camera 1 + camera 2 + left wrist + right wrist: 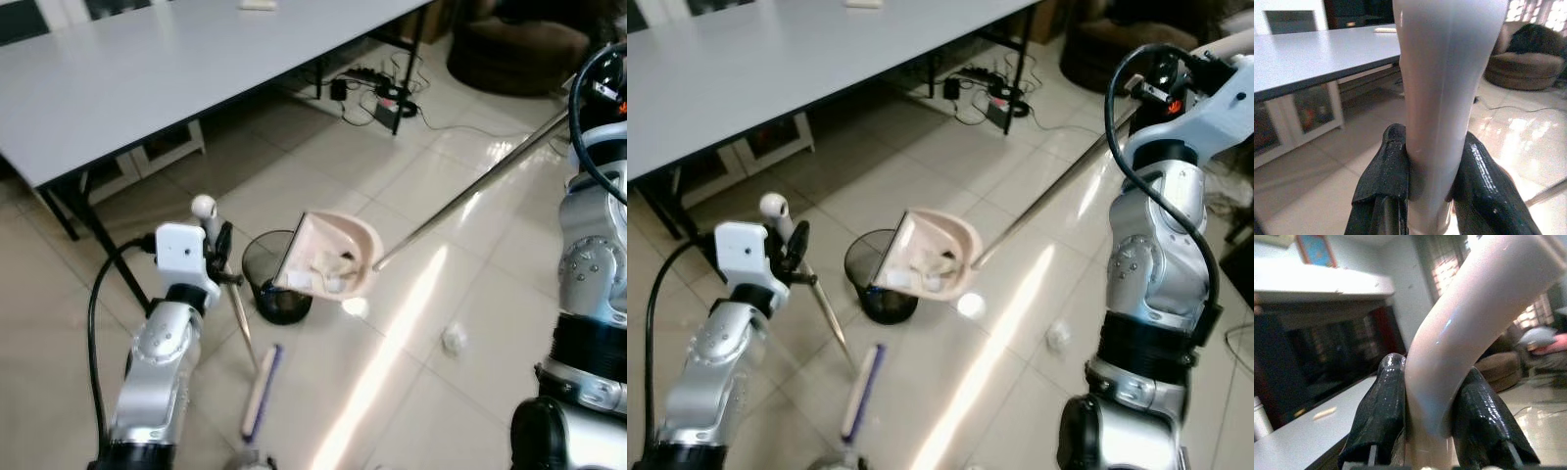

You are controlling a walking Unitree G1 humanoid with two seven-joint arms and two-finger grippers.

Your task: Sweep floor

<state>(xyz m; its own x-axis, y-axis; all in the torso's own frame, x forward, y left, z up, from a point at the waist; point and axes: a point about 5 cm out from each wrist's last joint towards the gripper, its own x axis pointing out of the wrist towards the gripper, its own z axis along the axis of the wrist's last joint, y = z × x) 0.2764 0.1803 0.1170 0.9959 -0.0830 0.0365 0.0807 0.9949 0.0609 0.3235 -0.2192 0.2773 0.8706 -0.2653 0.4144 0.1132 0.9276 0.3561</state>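
Tiles (323, 176) of pale cream, glossy, cover the floor, with a bright streak of light running across them from the dustpan toward the near edge. A long grey table (147, 69) on black legs fills the far left; under its far end lie a power strip and tangled cables (387, 98). A dark brown beanbag (514, 49) sits in the far right corner.

The left gripper (1432, 169) is closed on the white broom (257, 392) handle, its fingers (1383, 171) pressed against both sides. The handle slants down to the broom head, which lies flat on the tiles near the robot. The right gripper (1430, 406) is clamped on the curved white grip at the top of the dustpan's long metal pole. The pole runs down across the floor to the pink dustpan (333, 255), which is tipped over the black mesh bin (279, 284) with scraps of paper inside it. The bin stands just beside the broom handle.

A white crumpled scrap (454, 340) rests on the tiles to the right, apart from the bin, and a small white reflection shines just beside the dustpan.
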